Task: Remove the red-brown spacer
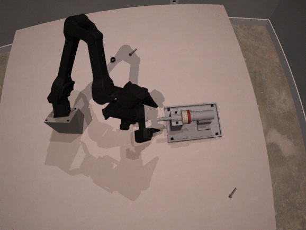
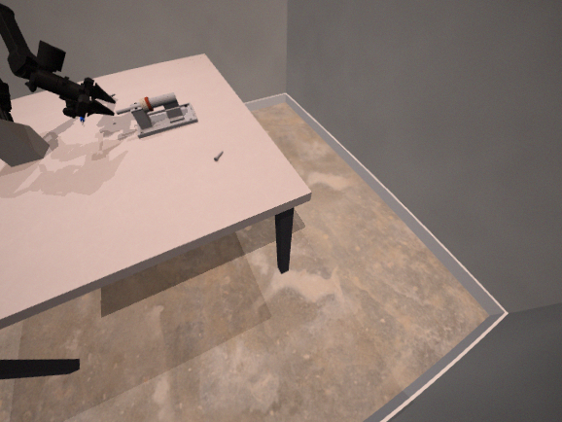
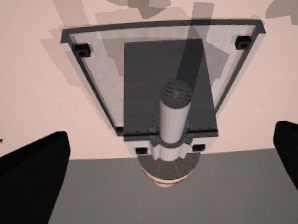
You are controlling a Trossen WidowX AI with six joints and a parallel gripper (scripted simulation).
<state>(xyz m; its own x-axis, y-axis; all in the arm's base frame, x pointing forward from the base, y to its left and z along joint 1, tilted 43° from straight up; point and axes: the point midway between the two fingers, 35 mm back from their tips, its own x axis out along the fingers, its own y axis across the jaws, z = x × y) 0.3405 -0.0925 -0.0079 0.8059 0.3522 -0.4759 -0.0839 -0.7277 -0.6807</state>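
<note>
A grey base plate (image 1: 193, 122) lies on the table right of the arm. On it stands the big grey housing (image 1: 203, 114), with a red-brown spacer (image 1: 188, 116) and a pale spacer (image 1: 183, 117) beside it on the grey shaft (image 1: 165, 118). The shaft's free end sticks out left past a small support block (image 1: 176, 123). My gripper (image 1: 156, 117) is open and empty, its two fingertips level with the shaft's tip, one on each side, not touching. In the wrist view the shaft (image 3: 173, 112) points at the camera between the two dark fingers. The gripper (image 2: 113, 106) also faces the shaft (image 2: 125, 110) in the exterior view.
A loose screw (image 1: 232, 192) lies at the front right of the table, another screw (image 1: 132, 52) and a black ring (image 1: 111, 58) lie behind the arm. A blue tool tip (image 2: 83, 119) shows under the wrist. The arm's base block (image 1: 64, 120) stands at the left.
</note>
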